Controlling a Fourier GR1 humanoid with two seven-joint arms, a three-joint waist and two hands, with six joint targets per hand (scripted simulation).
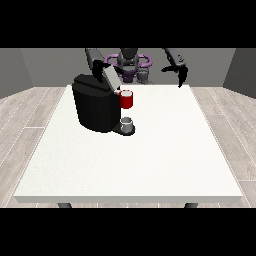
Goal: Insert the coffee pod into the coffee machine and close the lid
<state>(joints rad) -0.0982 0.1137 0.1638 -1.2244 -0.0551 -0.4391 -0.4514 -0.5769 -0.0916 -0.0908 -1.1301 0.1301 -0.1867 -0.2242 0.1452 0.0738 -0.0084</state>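
Writing unreadable on coffee machine (pixel 96 107); cannot tell fingers' state of the hand at the machine's lid.

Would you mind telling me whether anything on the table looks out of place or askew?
Nothing looks spilled or damaged. The coffee machine stands upright on the white table, its lid raised, with a small cup beneath the red holder.

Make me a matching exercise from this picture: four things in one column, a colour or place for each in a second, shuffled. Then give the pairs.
Things:
1. coffee machine
2. pod holder
3. cup
4. hand at the view's right

Descriptions:
A. red
B. raised over the table's far right corner
C. small, grey, under the red part
D. black, on the table's left half

Pairs: 1-D, 2-A, 3-C, 4-B
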